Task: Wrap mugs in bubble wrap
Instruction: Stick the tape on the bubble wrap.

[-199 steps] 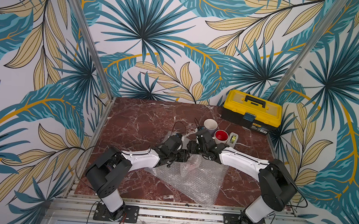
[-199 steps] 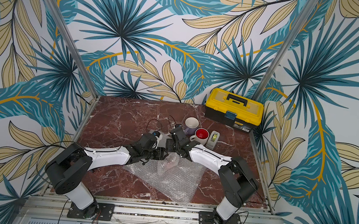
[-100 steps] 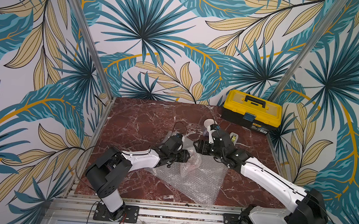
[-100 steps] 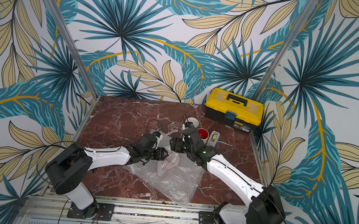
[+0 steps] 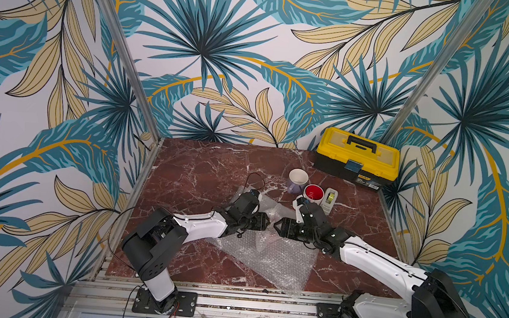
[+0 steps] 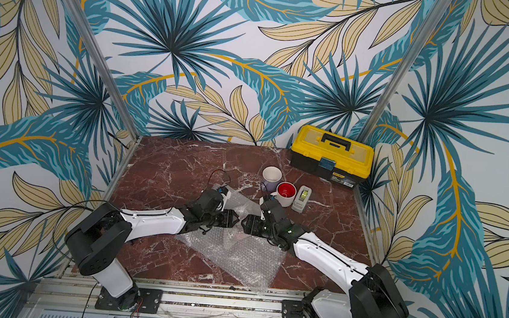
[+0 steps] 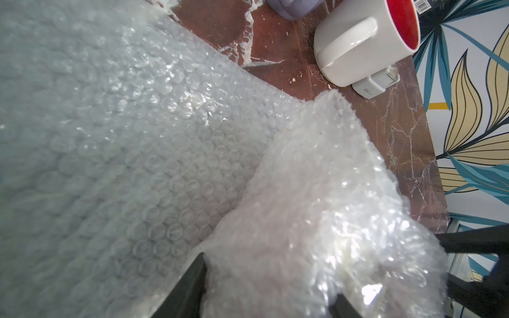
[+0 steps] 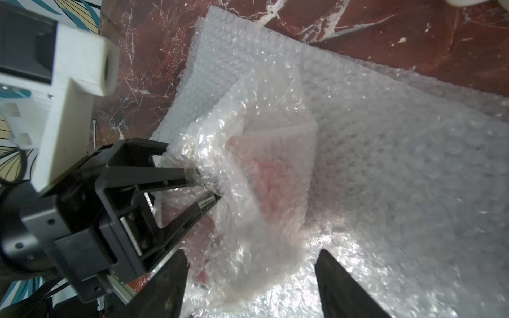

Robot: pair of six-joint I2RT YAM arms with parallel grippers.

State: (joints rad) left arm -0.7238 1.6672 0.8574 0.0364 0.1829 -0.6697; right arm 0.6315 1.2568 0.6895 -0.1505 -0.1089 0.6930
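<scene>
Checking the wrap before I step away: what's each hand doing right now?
Left hand: closed on the bubble wrap bundle.
Right hand: open, straddling it, not gripping.

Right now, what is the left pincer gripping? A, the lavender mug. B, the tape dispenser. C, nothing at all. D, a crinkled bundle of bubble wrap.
D: in the right wrist view the left pincer has its jaws closed into the edge of the bubble wrap bundle, and the left wrist view shows the same bundle between them.
</scene>
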